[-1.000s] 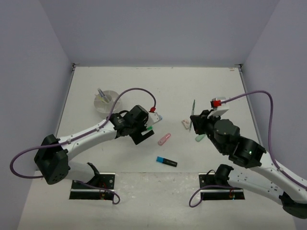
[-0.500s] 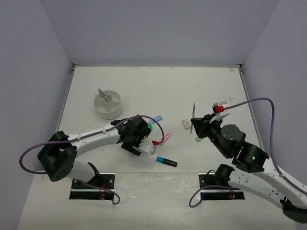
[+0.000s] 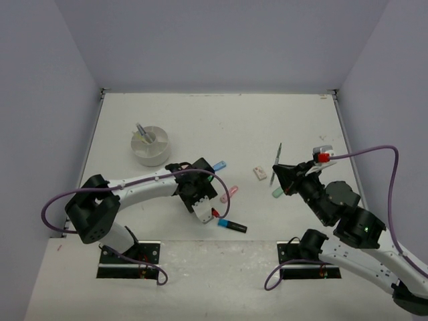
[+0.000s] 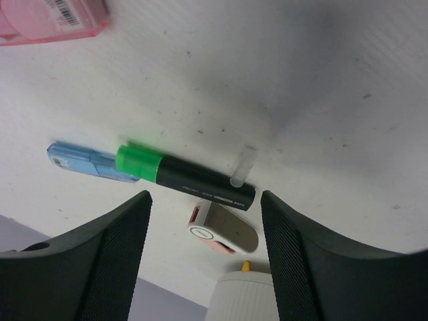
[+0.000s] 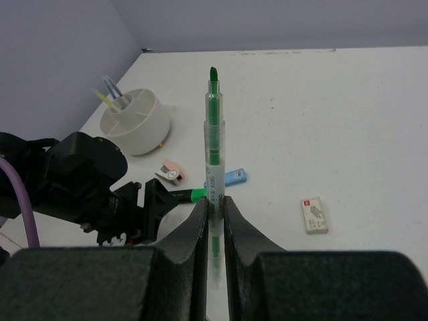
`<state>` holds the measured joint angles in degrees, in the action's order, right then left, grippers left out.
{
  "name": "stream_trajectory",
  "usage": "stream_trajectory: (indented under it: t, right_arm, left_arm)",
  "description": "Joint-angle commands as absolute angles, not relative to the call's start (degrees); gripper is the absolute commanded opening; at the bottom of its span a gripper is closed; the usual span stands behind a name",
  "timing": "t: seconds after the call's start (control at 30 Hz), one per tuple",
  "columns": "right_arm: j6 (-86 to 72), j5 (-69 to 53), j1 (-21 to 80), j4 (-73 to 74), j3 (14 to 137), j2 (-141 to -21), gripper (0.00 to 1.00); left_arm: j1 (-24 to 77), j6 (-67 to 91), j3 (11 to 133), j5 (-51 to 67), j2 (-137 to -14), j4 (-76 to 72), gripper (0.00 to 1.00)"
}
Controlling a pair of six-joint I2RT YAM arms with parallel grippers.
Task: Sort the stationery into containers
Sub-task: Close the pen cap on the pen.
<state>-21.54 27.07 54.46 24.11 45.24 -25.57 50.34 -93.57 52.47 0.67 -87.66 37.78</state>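
Your right fingers (image 5: pixel 184 244) are clamped on the clear barrel of a green pen (image 5: pixel 213 144). They grip it near its middle, and it stands near upright with the tip up, which reads as a carry pose for dropping it end-first into the white cup (image 5: pixel 136 122). The cup sits well apart on the far-left side of the surface (image 3: pixel 200 120), with a couple of pens standing in it, so that's a long reach for the right arm. Your left fingers (image 4: pixel 100 261) are wide apart and hold nothing. A green-ended highlighter (image 4: pixel 190 178) lies flat in the gap between them in the wrist view, angled across it; height above it I can't tell. A blue marker (image 4: pixel 80 159) lies against its green end and a small pinkish eraser (image 4: pixel 224 231) just beside it, so closing here could catch a neighbour. The pink marker (image 3: pixel 229 194), blue-ended highlighter (image 3: pixel 232 225), mint marker (image 3: pixel 279 192) and flat eraser (image 3: pixel 260 172) lie loose mid-surface, not yet sorted.
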Motion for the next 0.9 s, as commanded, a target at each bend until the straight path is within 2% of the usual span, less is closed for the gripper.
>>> stream_trajectory:
  t: [0.0,0.3,0.87]
  right_arm:
    - [-21.3,26.1,54.3,21.9,44.5,-25.4,0.00]
    - [-21.8,26.1,54.3,21.7,44.1,-24.3,0.00]
    - [-22.5,25.5,54.4,21.7,44.0,-22.2,0.00]
  left_arm:
    - [50.1,-101.6,49.4,0.4,-87.6,39.4,0.66]
    - [47.9,-103.2,48.4,-1.5,-88.2,38.4,0.55]
    - [46.4,-104.4,53.0,-0.3,-94.1,38.0,0.47]
